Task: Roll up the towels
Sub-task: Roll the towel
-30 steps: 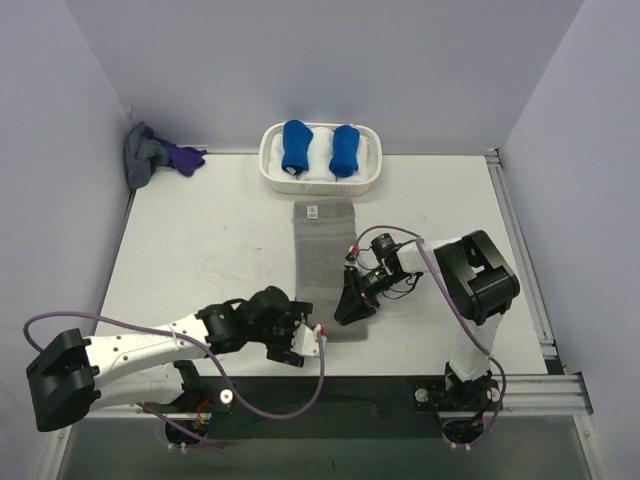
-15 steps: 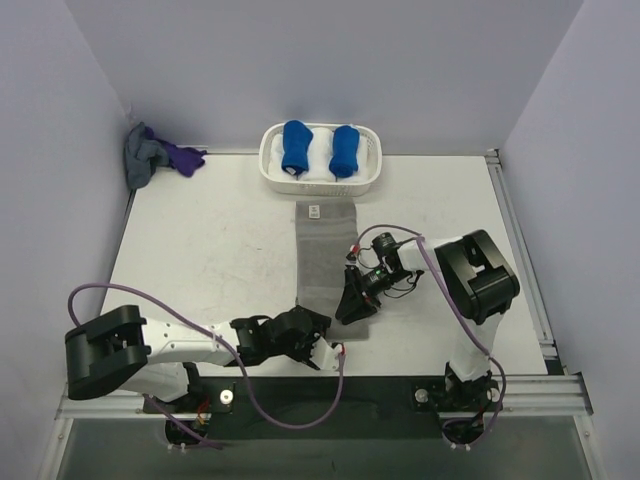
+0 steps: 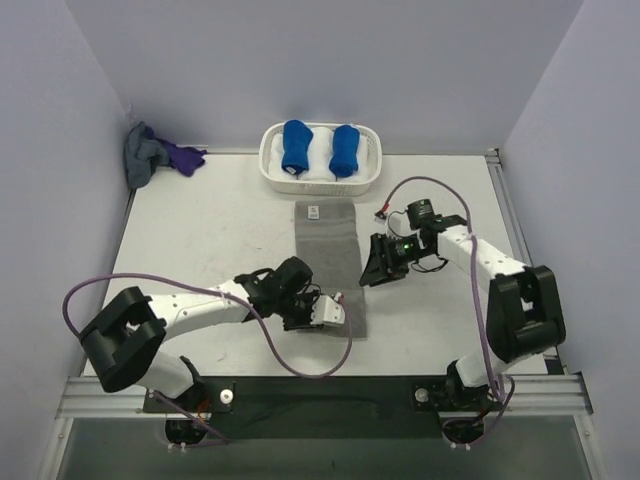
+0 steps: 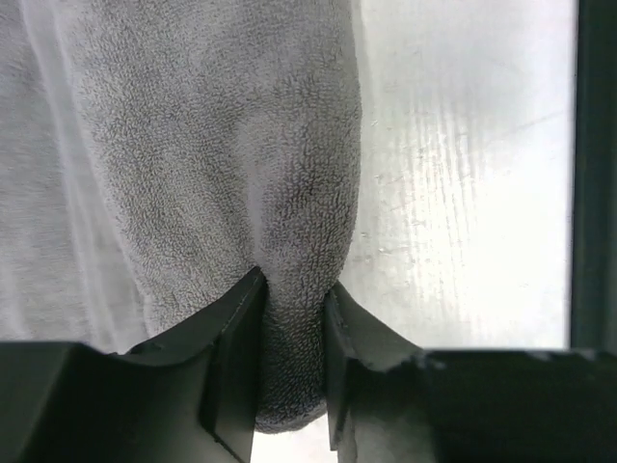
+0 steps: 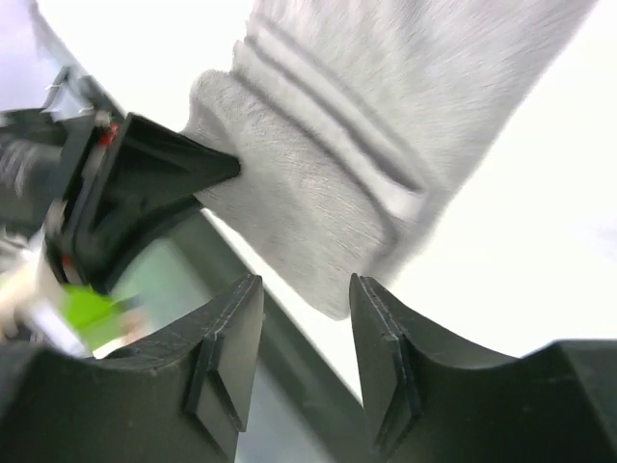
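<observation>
The grey towel (image 3: 328, 250) lies as a long narrow strip on the white table, running from just below the basket toward the near edge. My left gripper (image 3: 322, 310) sits at the strip's near end. In the left wrist view it (image 4: 292, 318) is shut on a pinched fold of the towel (image 4: 193, 145). My right gripper (image 3: 374, 265) hovers just off the strip's right edge, about halfway along. It (image 5: 304, 318) is open with nothing between the fingers, and the towel (image 5: 386, 116) lies beyond them, with the left gripper (image 5: 145, 193) at its end.
A white basket (image 3: 270, 170) at the back holds two rolled blue towel bundles (image 3: 295, 147). A grey cloth (image 3: 143, 155) and a purple cloth (image 3: 183, 157) are heaped in the back left corner. A black rail (image 3: 330, 390) runs along the near table edge.
The left gripper lowered at the towel's near end and closed on a fold. The right gripper drew back from the towel's near right edge, up and to the right, opening a little.
</observation>
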{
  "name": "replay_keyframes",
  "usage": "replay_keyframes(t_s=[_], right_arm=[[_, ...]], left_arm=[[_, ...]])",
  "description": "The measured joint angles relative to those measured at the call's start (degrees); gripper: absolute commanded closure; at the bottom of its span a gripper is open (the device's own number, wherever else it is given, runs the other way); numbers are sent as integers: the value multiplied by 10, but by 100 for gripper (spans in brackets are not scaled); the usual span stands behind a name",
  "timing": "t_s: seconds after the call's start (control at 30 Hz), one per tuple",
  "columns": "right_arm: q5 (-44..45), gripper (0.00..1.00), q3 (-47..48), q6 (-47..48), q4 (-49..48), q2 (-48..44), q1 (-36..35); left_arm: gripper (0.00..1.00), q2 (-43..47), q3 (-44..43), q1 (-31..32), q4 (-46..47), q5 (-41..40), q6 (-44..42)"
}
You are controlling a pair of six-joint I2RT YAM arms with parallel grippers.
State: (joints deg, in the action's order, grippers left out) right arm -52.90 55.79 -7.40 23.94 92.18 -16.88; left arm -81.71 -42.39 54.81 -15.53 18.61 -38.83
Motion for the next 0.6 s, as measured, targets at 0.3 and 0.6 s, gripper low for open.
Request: replay_keyframes(t_s=[0.3,0.6], right_arm=[[102,53,9,172,85,-218,11],[231,2,-47,293,128,-331,-205]], left_arm=[[79,-209,-198,-137,-211,255,12],[82,-380,-335,-205,-391,405,-11]])
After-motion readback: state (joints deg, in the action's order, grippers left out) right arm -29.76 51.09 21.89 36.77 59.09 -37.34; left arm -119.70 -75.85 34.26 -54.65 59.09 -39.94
